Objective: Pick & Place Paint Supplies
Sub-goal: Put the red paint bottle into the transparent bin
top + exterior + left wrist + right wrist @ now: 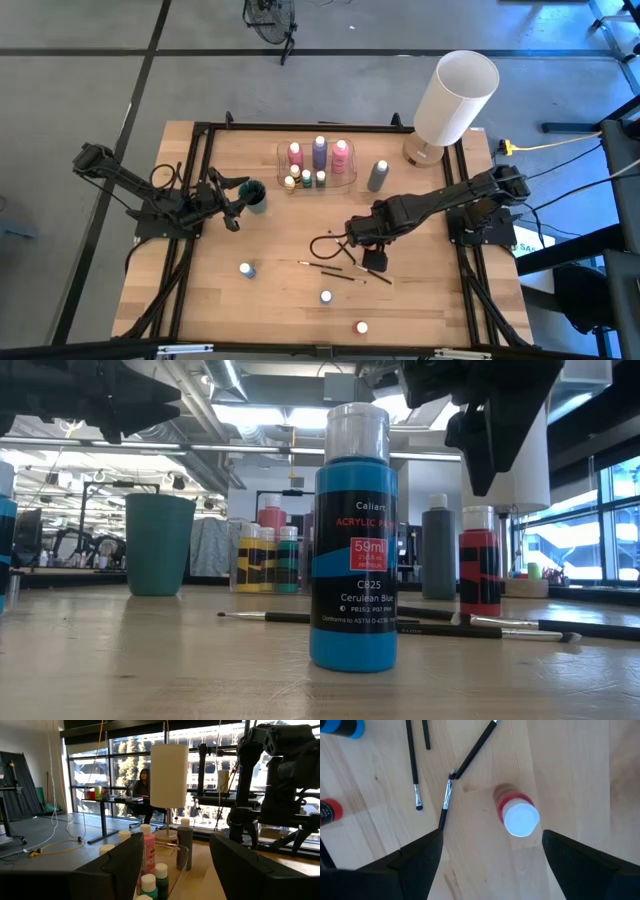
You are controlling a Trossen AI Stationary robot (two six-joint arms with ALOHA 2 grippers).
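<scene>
Paint bottles in tray: three taller ones, pink [295, 153], purple [320, 150] and pink [341, 154], stood in a clear tray [349, 180] near the tabletop's far edge, with tiny yellow [290, 183] and green [307, 180] white-capped bottles in front of them in the same tray.
Grey bottle: [378, 175] stood upright on the bare tabletop just beside the tray, on the lamp's side.
Loose small bottles: a blue one [247, 270] stood toward the near left part of the tabletop, another blue one [326, 297] near the middle of the near edge, and a red one [361, 327] closest to the near edge.
Red bottle under the right arm: a white-capped red bottle [518, 816] stood upright on the wood, seen between the right fingers from above and untouched.
Paintbrushes: thin dark brushes [330, 268] lay flat near the tabletop's centre, two crossing at their tips.
Right gripper: [372, 256] hung above the centre of the tabletop, jaws spread wide and holding nothing.
Left gripper: [236, 200] sat off the left edge side, pointing toward the tray, fingers parted and empty.
Teal cup: [254, 194] stood just beside the left gripper.
Lamp: a big white cylindrical lamp [452, 100] stood at the far right corner.
Table: [420, 300] light wood in a dark frame.
</scene>
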